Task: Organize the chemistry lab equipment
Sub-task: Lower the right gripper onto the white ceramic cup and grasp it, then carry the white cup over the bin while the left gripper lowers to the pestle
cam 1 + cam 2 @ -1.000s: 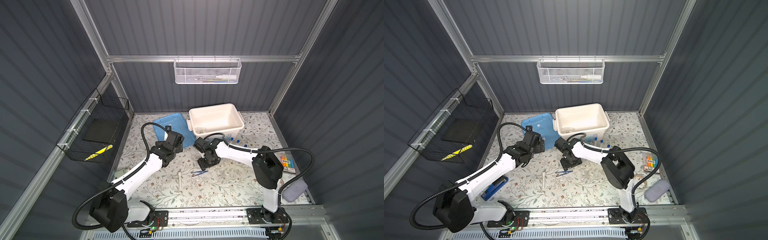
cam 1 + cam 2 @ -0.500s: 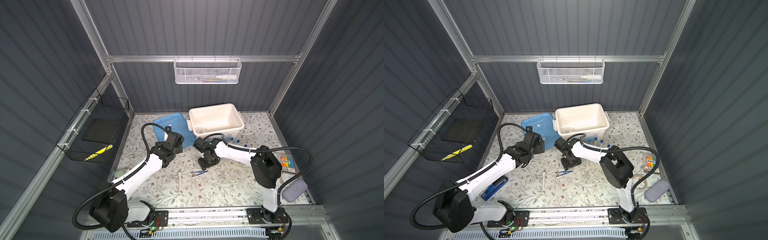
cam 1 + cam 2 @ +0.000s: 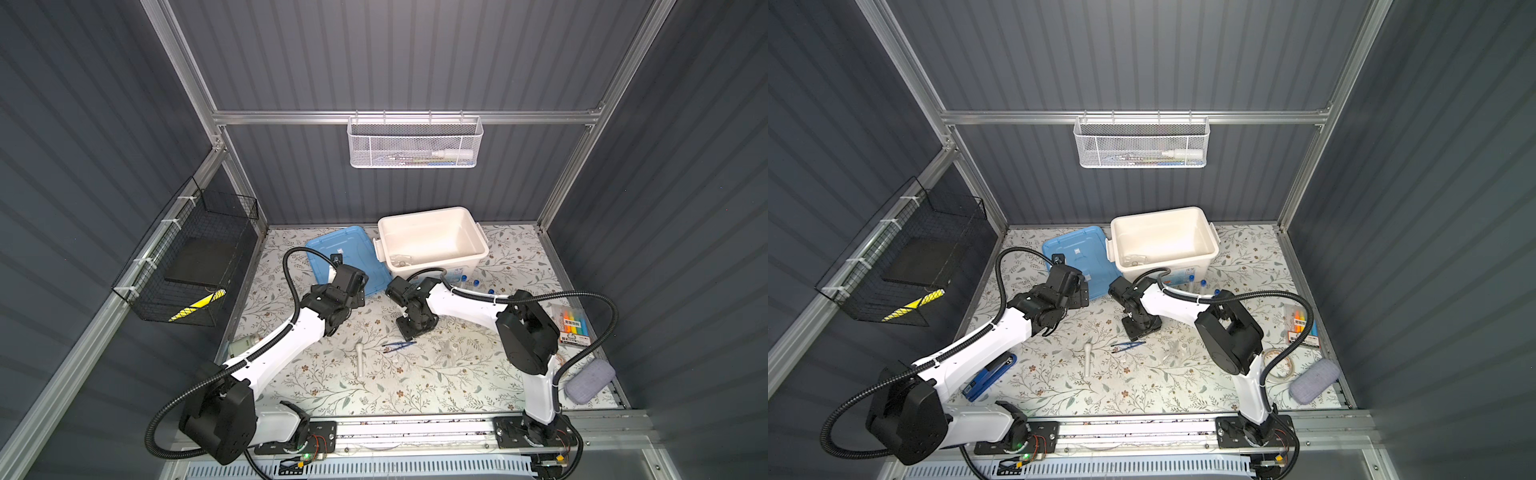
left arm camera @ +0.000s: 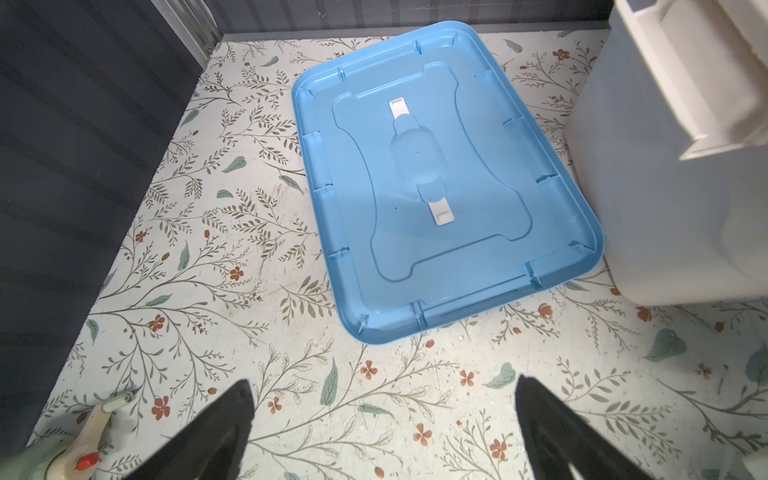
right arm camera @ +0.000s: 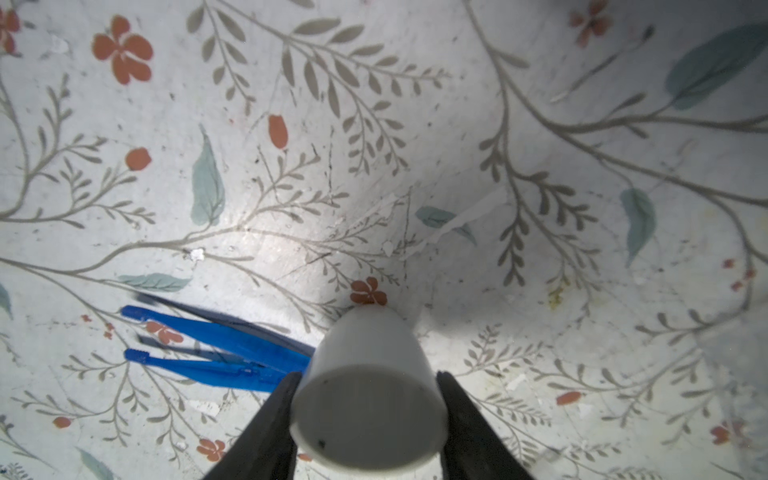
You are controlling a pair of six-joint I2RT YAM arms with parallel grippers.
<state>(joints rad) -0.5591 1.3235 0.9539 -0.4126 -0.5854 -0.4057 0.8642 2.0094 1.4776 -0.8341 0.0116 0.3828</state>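
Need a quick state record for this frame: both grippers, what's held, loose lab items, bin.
left gripper: open, empty, above the mat near the blue lid
right gripper: closed on the small white bowl, gripping both sides
blue tweezers: on mat, beside bowl
white pestle: lying on mat, untouched
white bin: open, lid off beside it

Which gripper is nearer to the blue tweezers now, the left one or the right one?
Right. The right gripper stands just beside the blue tweezers, with the small white bowl between its jaws. The left gripper hangs farther off, open, near the blue lid.
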